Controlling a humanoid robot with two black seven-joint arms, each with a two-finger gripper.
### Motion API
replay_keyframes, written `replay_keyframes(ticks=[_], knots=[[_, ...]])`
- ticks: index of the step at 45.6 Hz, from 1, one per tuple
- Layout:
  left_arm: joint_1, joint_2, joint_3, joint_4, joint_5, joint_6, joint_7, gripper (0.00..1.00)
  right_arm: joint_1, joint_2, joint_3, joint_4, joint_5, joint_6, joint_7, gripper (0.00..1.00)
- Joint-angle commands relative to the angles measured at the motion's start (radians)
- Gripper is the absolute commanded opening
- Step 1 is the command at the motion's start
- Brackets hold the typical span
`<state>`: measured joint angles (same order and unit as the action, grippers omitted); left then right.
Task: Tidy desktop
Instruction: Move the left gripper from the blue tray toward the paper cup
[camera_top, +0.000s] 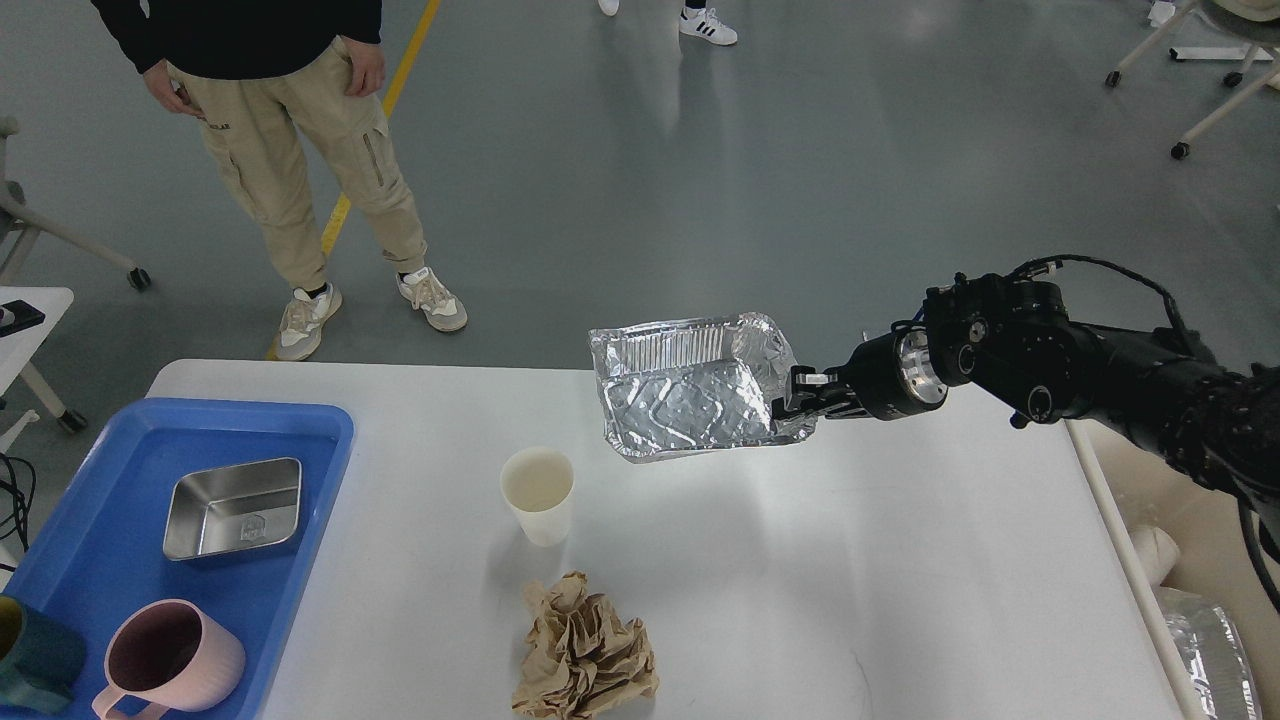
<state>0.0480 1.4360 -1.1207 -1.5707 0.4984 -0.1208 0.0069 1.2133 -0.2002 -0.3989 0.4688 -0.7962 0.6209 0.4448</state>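
**Foil tray held above the bench**

Your right claw (797, 398) is clamped on the right rim of the foil tray (690, 390), holding it in the air over the far side of the white bench (850, 560). Your left claw is out of sight. On the bench stand a paper cup (538, 493) and, nearer you, a crumpled brown paper (585, 650). The blue tray (90, 545) sits at the bench's left end.

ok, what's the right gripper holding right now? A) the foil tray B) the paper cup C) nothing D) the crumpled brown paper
A: the right gripper is clamped on the right rim of the foil tray, which hangs lifted above the desktop; the paper cup and the crumpled brown paper sit untouched on it.
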Motion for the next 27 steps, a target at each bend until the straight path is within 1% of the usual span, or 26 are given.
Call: replay_keyframes(ticks=[1, 3, 5, 9, 10, 14, 16, 27], knots=[[-0.002, 0.109, 0.07, -0.023, -0.003, 0.007, -0.016, 0.98, -0.001, 0.008, 0.009, 0.001, 0.0, -0.006, 0.0, 0.0], [-0.003, 0.119, 0.073, -0.023, -0.004, 0.006, -0.008, 0.98, -0.003, 0.013, 0.011, 0.001, 0.0, -0.01, 0.0, 0.0], [-0.003, 0.121, 0.074, -0.023, -0.004, 0.0, -0.011, 0.98, -0.003, 0.018, 0.011, 0.001, 0.0, -0.013, 0.0, 0.0], [-0.003, 0.115, 0.079, -0.019, -0.004, -0.002, -0.033, 0.98, -0.003, 0.022, 0.011, 0.002, 0.0, -0.017, -0.001, 0.0], [-0.003, 0.113, 0.079, -0.015, -0.004, -0.002, -0.045, 0.98, -0.003, 0.025, 0.011, 0.002, 0.0, -0.017, 0.0, 0.0], [-0.002, 0.099, 0.108, -0.008, -0.003, -0.008, -0.12, 0.98, -0.001, 0.03, 0.011, 0.002, 0.0, -0.017, -0.001, 0.0], [-0.003, 0.099, 0.117, -0.005, -0.003, -0.013, -0.137, 0.98, 0.0, 0.028, 0.012, 0.002, 0.0, -0.017, -0.001, 0.0], [-0.019, 0.093, 0.128, 0.0, -0.005, -0.011, -0.131, 0.98, 0.002, 0.019, 0.011, 0.013, 0.0, -0.015, -0.001, 0.0]])
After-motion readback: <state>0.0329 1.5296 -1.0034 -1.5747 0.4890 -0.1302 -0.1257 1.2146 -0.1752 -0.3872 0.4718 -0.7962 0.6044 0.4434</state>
